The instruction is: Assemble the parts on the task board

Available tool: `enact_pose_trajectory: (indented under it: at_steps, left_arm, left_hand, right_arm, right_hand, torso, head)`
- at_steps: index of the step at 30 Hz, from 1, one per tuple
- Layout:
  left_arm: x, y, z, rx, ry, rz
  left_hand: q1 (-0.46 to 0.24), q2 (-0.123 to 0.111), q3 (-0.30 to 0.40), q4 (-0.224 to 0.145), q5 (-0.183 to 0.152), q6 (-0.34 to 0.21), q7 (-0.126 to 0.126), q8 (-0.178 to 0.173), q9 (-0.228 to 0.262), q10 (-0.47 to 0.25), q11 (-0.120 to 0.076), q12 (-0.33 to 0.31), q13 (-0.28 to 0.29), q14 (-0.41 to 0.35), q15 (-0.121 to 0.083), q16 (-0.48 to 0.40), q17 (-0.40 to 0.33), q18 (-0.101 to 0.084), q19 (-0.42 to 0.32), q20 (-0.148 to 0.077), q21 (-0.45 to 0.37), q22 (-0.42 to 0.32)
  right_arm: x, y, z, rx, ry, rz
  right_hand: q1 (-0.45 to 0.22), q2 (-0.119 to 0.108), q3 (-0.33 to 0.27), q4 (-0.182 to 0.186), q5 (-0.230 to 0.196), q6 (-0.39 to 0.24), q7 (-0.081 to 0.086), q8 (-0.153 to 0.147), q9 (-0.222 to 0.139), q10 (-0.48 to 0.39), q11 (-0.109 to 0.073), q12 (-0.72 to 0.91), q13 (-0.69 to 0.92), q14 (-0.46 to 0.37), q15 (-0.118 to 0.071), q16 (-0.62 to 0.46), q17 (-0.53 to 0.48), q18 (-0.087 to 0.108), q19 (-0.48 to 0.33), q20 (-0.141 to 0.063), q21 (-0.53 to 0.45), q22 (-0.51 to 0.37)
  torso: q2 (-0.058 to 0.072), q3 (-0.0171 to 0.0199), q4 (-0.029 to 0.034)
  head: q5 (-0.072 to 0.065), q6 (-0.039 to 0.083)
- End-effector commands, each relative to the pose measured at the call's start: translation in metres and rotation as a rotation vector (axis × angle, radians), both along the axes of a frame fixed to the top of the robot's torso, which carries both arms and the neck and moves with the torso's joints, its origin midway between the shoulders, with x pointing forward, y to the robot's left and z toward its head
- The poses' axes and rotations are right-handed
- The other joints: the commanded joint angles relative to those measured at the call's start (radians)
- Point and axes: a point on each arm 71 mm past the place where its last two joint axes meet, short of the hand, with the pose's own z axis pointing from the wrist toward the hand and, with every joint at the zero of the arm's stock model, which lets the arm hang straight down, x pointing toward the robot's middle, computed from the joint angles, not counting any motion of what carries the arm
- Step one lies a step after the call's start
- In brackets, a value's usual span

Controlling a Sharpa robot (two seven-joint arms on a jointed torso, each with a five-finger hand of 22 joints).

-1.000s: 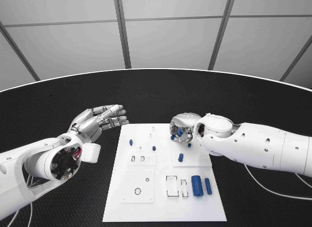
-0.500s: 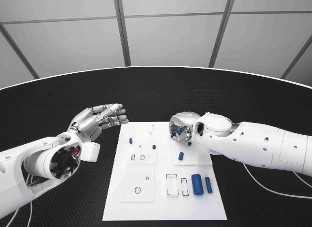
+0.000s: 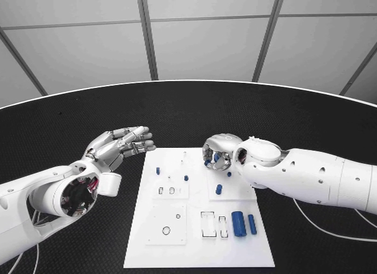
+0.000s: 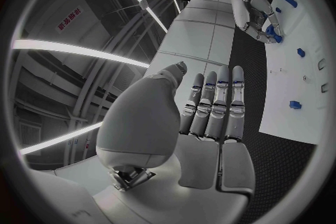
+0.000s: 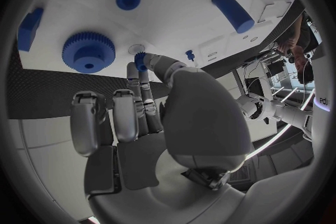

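The task board (image 3: 197,240) lies on the desk (image 3: 73,120) before me; my left robot hand (image 3: 121,142) hangs beside its far left corner, my right robot hand (image 3: 219,153) over its far end.

Both arms are glossy white shells with small dark screw holes, ending in a jointed silver left hand (image 3: 121,142) and right hand (image 3: 219,153). A white cable trails behind each arm at the frame's lower corners. The left wrist shows an open ring with dark and red innards.

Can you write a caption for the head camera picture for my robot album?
Right hand pinches a blue part over the board; left hand waits.
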Motion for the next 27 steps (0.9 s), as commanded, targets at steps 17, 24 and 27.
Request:
enact_pose_trajectory:
  at_steps: [17, 24, 27]
  left_arm:
    - [0.003, 0.001, -0.001, 0.001, 0.001, 0.003]
    - [0.002, -0.001, 0.000, 0.000, 0.001, -0.003]
    - [0.001, -0.001, 0.000, -0.001, 0.001, -0.005]
  left_hand:
    - [-0.005, -0.006, 0.007, 0.000, -0.006, 0.000, 0.020, -0.008, -0.002, 0.001, 0.005, -0.006, -0.001, -0.004, 0.004, -0.007, 0.002, 0.010, 0.009, -0.001, 0.007, 0.002]
    - [-0.006, -0.006, 0.008, 0.000, -0.006, -0.001, 0.020, -0.008, -0.002, 0.000, 0.005, -0.008, -0.001, -0.004, 0.005, -0.008, 0.002, 0.010, 0.010, -0.002, 0.008, 0.002]
    - [-0.006, -0.006, 0.008, 0.000, -0.006, -0.001, 0.020, -0.008, -0.002, 0.000, 0.005, -0.008, -0.001, -0.004, 0.005, -0.008, 0.002, 0.010, 0.010, -0.002, 0.008, 0.002]
  right_arm:
    - [0.005, 0.018, 0.011, 0.087, -0.108, 0.016]
    - [0.012, 0.031, 0.013, 0.084, -0.145, 0.019]
    - [0.015, 0.035, 0.014, 0.082, -0.156, 0.018]
  right_hand:
    - [0.018, 0.013, 0.005, -0.018, 0.008, 0.005, 0.001, 0.007, 0.015, 0.018, -0.007, 0.005, 0.014, 0.052, -0.008, 0.006, -0.001, -0.018, 0.047, -0.012, 0.008, 0.177]
    - [0.015, 0.011, 0.005, -0.019, 0.009, 0.003, 0.003, 0.006, 0.016, 0.016, -0.005, 0.004, 0.015, 0.052, -0.007, 0.006, -0.001, -0.018, 0.047, -0.012, 0.007, 0.177]
    - [0.014, 0.011, 0.005, -0.019, 0.009, 0.003, 0.004, 0.006, 0.017, 0.015, -0.005, 0.003, 0.015, 0.053, -0.007, 0.007, 0.000, -0.018, 0.047, -0.012, 0.008, 0.177]
  torso:
    - [0.008, -0.0022, 0.0051]
    - [0.013, -0.0024, 0.0066]
    - [0.015, -0.0028, 0.0080]
  head:
    - [0.005, 0.029]
    - [0.006, 0.034]
    - [0.006, 0.034]
